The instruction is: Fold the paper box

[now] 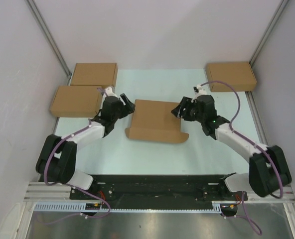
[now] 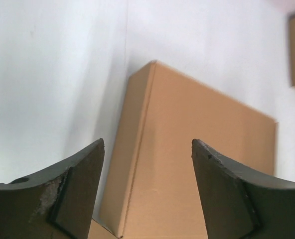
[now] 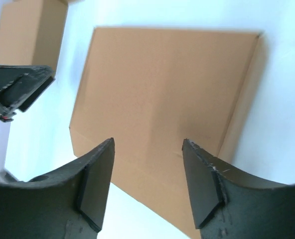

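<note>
The paper box [image 1: 155,119] lies in the middle of the table [image 1: 152,159], its top flat and its near edge turned down in a lip with flaring corners. The left gripper [image 1: 129,105] hovers just beside the paper box's left edge, jaws apart and holding nothing. The right gripper [image 1: 177,110] sits just beside the right edge, jaws likewise spread and empty. Two closed boxes [image 1: 93,73] lie beyond the paper box to its left, and a third [image 1: 230,75] beyond it to its right.
</note>
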